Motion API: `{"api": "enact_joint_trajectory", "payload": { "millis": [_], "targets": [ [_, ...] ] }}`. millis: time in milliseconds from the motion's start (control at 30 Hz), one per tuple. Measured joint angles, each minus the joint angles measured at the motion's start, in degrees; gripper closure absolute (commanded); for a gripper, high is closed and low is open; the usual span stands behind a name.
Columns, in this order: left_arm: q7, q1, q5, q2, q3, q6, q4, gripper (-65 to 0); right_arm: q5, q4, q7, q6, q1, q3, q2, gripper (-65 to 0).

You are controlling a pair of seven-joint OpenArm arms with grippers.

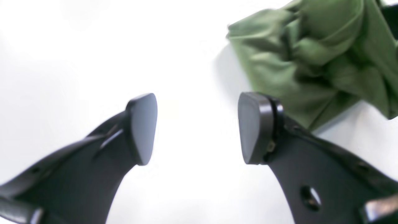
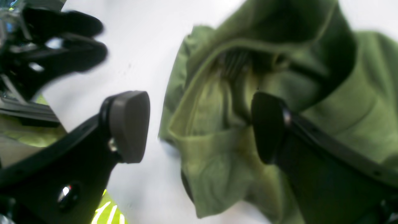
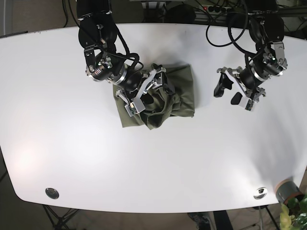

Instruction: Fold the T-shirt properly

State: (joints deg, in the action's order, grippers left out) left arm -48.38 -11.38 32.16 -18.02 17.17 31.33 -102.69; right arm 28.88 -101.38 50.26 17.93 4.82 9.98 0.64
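The green T-shirt [image 3: 180, 93] lies crumpled in a rough bunch on the white table [image 3: 72, 129], a little left of the middle. My right gripper [image 3: 160, 82] is open and sits low over the shirt's left part. In the right wrist view the open gripper [image 2: 199, 127] has one finger [image 2: 267, 127] over the bunched cloth [image 2: 357, 102] and the other over bare table. My left gripper [image 3: 229, 93] is open and empty, to the right of the shirt and apart from it. The left wrist view shows the gripper [image 1: 199, 127] over bare table, with the shirt [image 1: 311, 56] at the upper right.
The table's far edge [image 3: 158, 25] carries both arm bases and some cables. Two round metal fittings [image 3: 51, 192] [image 3: 260, 192] sit near the front edge. A grey cup-like object [image 3: 287, 189] and a plant stand off the front right corner.
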Motion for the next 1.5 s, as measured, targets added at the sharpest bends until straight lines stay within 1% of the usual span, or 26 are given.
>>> {"api": "enact_joint_trajectory", "payload": {
  "millis": [100, 133, 200, 267, 300, 333, 400, 433, 467, 633, 700, 767, 900, 1033, 1133, 1267, 1500],
  "targets": [
    [0.0, -0.1, 0.0, -1.1, 2.1, 0.0, 0.0, -38.5, -0.5, 3.4, -0.5, -0.35, -0.2, 3.7, -0.3, -46.5],
    [0.0, -0.1, 0.0, -1.4, 2.7, 0.0, 0.0, -38.5, -0.6, 4.0, -0.6, -0.35, -0.2, 5.2, -0.2, -45.2],
    [0.3, -0.3, 0.0, -1.7, 4.1, 0.0, -0.1, -38.5, -0.5, 4.8, -2.6, -0.39, -0.3, 8.9, 0.0, -41.9],
    [0.3, -0.8, 0.0, -2.0, 5.3, 0.0, -0.1, -38.5, -0.1, 5.5, -4.3, -2.05, -1.2, 12.6, 0.2, -39.0],
    [0.3, -0.9, 0.0, -2.1, 5.9, 0.0, -0.1, -38.5, 0.0, 6.2, -5.2, -3.96, -2.0, 15.1, 0.2, -37.9],
    [0.2, -1.0, 0.0, -2.0, 6.4, 0.0, -0.1, -38.5, 0.2, 7.0, -5.2, -5.29, -2.7, 17.1, 0.5, -37.3],
    [0.0, -1.0, -0.1, -2.0, 6.7, 0.0, -0.1, -38.5, 0.4, 8.0, -5.8, -8.55, -4.0, 20.0, 0.8, -36.6],
    [0.0, -0.9, 0.0, -2.0, 6.9, 0.0, -0.1, -38.5, -0.1, 8.4, -5.6, -9.31, -4.4, 20.7, 1.2, -36.6],
    [0.0, -0.8, 0.0, -2.0, 7.1, 0.0, -0.1, -38.5, -0.1, 8.5, -5.7, -9.66, -4.6, 21.1, 1.4, -36.6],
    [0.0, -0.9, 0.0, -2.1, 7.6, 0.0, -0.2, -38.5, 0.8, 6.2, -6.1, -10.05, -4.4, 21.6, 1.0, -36.6],
    [0.0, -0.9, 0.0, -2.0, 7.6, 0.0, -0.2, -38.5, 0.9, 4.0, -6.1, -9.99, -4.2, 21.6, 0.0, -36.6],
    [0.0, -0.8, 0.0, -2.1, 7.6, 0.0, -0.2, -38.5, 0.9, 1.0, -6.0, -10.36, -4.2, 21.5, -1.5, -36.6],
    [0.0, -0.9, 0.0, -2.0, 7.5, 0.0, -0.1, -38.5, 1.1, -1.9, -5.9, -10.45, -4.1, 18.5, -1.9, -36.6],
    [0.1, -0.9, 0.0, -2.0, 7.5, 0.0, -0.1, -38.5, 0.9, -2.0, -6.1, -10.47, -4.0, 15.4, -2.0, -36.6],
    [0.0, -0.9, 0.0, -2.0, 7.5, 0.0, -0.1, -38.5, 1.0, -2.0, -5.9, -10.45, -4.0, 14.0, -3.2, -36.5],
    [0.1, -0.9, 0.0, -1.9, 7.5, 0.0, -0.1, -38.5, 0.7, -2.0, -5.6, -10.45, -4.0, 11.4, -4.2, -36.5],
    [0.2, -1.0, 0.0, -2.0, 7.5, 0.0, -0.1, -38.5, 0.4, 3.4, -5.7, -10.49, -4.9, 7.4, -4.3, -36.6]
  ]
}}
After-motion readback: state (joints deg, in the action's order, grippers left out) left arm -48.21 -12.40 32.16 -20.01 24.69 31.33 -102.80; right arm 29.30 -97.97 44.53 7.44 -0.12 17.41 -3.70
